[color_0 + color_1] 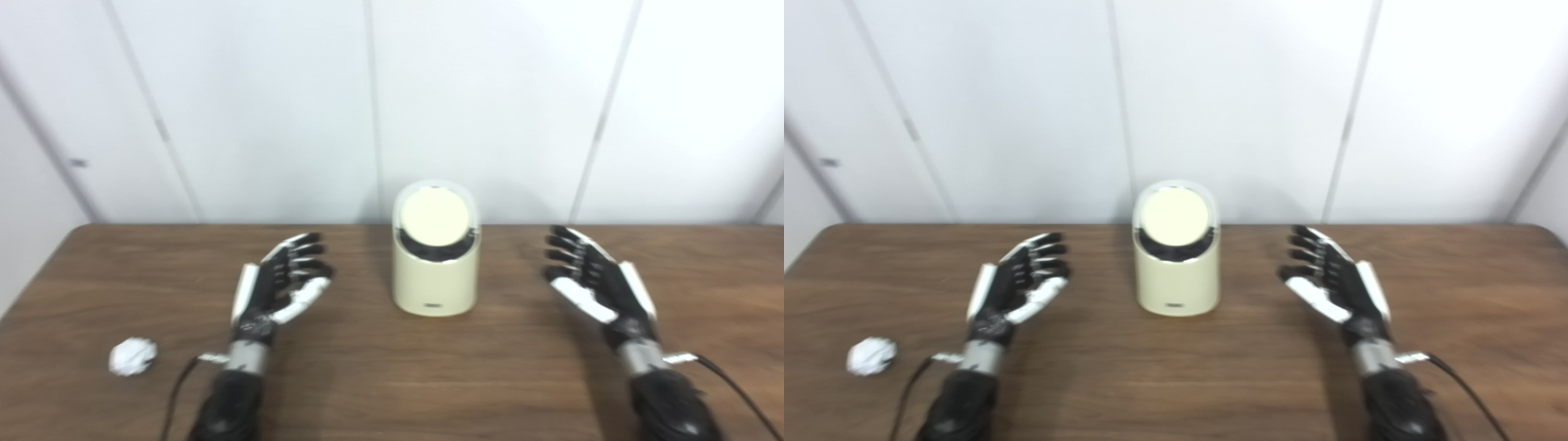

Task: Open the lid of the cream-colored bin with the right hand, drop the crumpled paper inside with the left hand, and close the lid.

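While both arms reach in from the near edge of the wooden table (380,380), neither hand touches anything. The left hand (275,285) hovers over the tabletop to the left of the cream-colored bin (435,275), palm turned inward toward the bin, its fingers (303,248) extended and slightly apart, empty. The right hand (591,278) mirrors it on the bin's other side, palm also facing inward, fingers stretched forward and lightly spread, holding nothing. Both hands sit well apart from the bin, which stands upright between them near the table's far edge, in front of the white wall (392,92). Its round lid (433,217) is tilted toward the camera and appears down. The crumpled paper (132,356) lies on the table near the left front, beside the left forearm and apart from the hand.
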You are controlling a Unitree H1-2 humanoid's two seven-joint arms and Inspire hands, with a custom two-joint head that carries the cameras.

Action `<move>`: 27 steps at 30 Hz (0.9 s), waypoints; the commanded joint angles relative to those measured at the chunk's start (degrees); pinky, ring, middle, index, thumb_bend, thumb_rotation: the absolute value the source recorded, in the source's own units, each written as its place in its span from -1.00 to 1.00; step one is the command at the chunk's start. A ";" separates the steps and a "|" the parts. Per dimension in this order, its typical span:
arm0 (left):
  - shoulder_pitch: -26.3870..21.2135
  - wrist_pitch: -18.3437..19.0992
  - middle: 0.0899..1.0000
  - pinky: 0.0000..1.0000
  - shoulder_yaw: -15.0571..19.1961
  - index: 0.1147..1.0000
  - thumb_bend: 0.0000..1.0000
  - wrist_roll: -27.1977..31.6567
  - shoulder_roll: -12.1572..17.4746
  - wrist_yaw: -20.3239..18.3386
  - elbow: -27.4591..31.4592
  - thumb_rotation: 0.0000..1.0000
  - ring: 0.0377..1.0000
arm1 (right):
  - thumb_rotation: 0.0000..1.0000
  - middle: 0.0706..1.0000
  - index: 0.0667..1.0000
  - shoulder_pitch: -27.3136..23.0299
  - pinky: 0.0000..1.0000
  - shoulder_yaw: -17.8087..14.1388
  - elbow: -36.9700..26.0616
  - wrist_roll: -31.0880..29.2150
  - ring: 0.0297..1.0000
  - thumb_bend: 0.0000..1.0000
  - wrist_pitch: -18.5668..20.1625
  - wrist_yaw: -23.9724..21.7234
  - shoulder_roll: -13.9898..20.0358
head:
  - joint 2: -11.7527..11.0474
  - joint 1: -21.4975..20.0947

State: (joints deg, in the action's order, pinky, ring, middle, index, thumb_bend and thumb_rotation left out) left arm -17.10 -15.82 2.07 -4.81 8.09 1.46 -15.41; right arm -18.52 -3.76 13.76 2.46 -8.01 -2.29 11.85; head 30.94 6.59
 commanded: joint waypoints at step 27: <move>-2.07 -1.12 0.41 0.06 0.58 0.50 0.32 0.53 1.91 -0.10 2.24 -0.17 0.29 | 0.12 0.60 0.66 -1.74 0.38 0.21 -4.47 1.24 0.54 0.31 -0.49 1.25 -1.20 | 0.10 -9.30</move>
State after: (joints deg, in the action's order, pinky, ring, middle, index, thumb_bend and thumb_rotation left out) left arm -17.09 -14.76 2.53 -4.33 9.68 1.27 -14.06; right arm -18.39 -3.41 11.40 3.66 -7.23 -1.71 10.59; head 31.03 -2.64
